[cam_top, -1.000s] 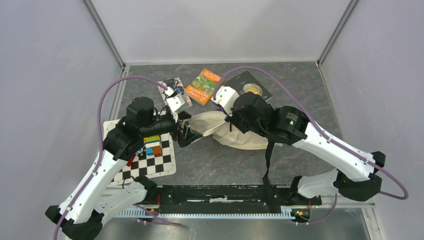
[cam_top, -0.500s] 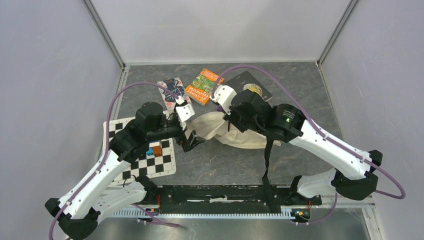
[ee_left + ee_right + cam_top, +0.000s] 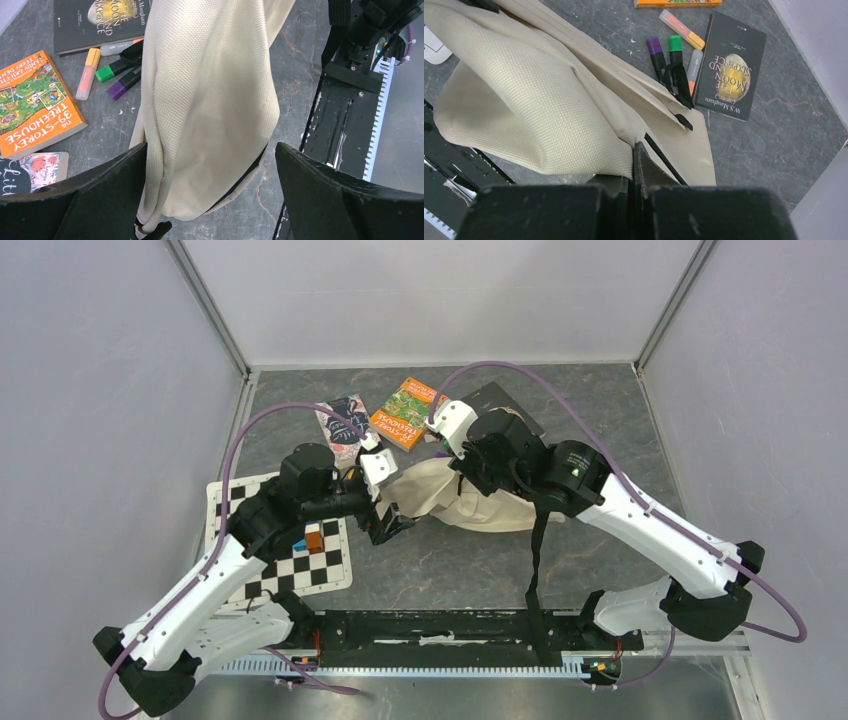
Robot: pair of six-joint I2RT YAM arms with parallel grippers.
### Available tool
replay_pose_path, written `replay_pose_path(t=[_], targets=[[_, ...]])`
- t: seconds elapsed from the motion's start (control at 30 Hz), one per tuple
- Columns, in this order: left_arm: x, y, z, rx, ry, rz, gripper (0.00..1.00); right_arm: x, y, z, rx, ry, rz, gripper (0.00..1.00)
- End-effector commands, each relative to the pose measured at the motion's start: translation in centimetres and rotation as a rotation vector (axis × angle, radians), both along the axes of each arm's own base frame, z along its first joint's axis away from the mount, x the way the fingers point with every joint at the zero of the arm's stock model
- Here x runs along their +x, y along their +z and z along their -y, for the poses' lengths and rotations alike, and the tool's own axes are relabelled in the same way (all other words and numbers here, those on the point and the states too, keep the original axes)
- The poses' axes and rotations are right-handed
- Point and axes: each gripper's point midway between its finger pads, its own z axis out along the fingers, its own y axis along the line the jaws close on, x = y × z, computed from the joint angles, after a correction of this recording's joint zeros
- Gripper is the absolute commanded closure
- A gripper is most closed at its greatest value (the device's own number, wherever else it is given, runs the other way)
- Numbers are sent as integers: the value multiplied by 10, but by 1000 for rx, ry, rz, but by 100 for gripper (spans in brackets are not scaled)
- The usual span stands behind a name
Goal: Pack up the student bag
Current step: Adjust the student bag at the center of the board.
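Cream coarse-woven student bag (image 3: 210, 90), slumped, creased, right pincer (image 3: 636, 170) pinching its fabric, left pincer (image 3: 210, 170) gaping, empty

Three books are laid on the dark marbled counter (image 3: 620, 410): an orange book (image 3: 407, 413), a black book (image 3: 730, 72) and a floral book (image 3: 345, 418). Highlighters (image 3: 674, 44) are seen just beside the black book. Coloured blocks (image 3: 314, 538) are set on a checkered mat (image 3: 290, 578).
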Motion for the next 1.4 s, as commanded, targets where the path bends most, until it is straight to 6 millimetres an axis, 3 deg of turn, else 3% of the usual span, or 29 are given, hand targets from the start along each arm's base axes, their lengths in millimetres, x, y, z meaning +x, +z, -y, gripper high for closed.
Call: replay_pose_path(t=[0.0,0.17,0.37,0.57,0.83,1.0,1.13,1.23,1.37], targets=[[-3,-1,2,12,-29,23,0,18,38,-16,163,-27,76,100],[14,-8,-3,35,69,67,0,12,39,-25,203,18,44,100],[31,-16,9,42,133,96,0,1,37,-35,231,79,2,100],[37,-7,15,15,141,144,2,-4,40,-31,232,99,10,100],[16,6,27,-18,31,84,59,-2,42,-22,197,108,55,100],[-2,11,39,-64,-15,-74,96,5,59,0,139,58,126,100],[-18,19,57,-149,-31,-298,98,12,77,26,58,-18,182,100],[-36,32,76,-239,-79,-500,98,11,93,36,31,-32,200,100],[-36,39,87,-341,-31,-659,98,14,98,37,48,-69,203,93]])
